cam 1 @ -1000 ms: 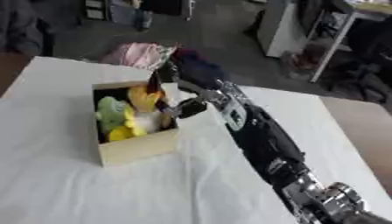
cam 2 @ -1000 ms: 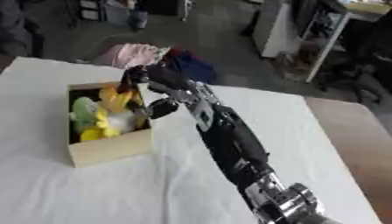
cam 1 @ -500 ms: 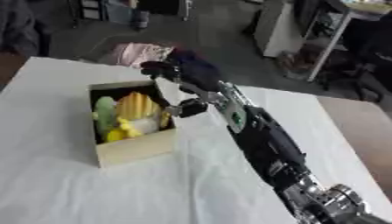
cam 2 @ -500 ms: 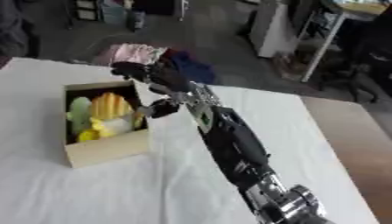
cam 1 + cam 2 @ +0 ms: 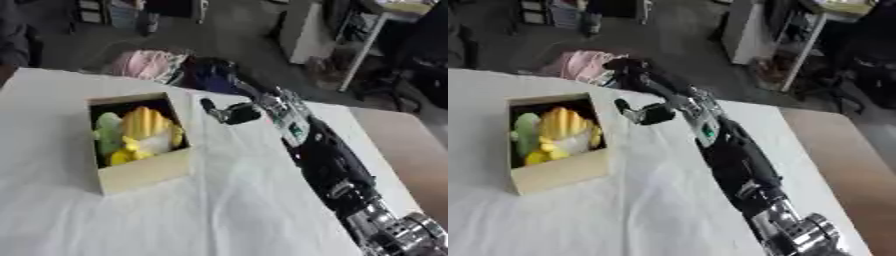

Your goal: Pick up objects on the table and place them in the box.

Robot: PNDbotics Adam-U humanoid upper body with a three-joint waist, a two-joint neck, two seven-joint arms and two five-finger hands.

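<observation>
Table point(image 5: 105, 230) draped in white cloth, its far edge running from 9 o'clock up to 1 o'clock; broad bare cloth lies at 6 o'clock and right of the box. Cardboard box point(image 5: 144, 172), open-topped, stands left of centre and holds a yellow ridged object point(image 5: 144, 124), a pale green object point(image 5: 107, 131) at its left and a small yellow piece point(image 5: 127, 152) toward the near wall. Right hand point(image 5: 647, 112) hangs above the cloth just right of the box's far corner, at 12 o'clock from centre; fingers extended and apart, thumb lowered, nothing held. Its arm crosses the right half of the table from 5 o'clock. Beyond the far edge: a pink bundle point(image 5: 579, 64) and dark cloth point(image 5: 206, 75). The right eye view shows the fingers more fully; the left shows mainly the thumb side.
</observation>
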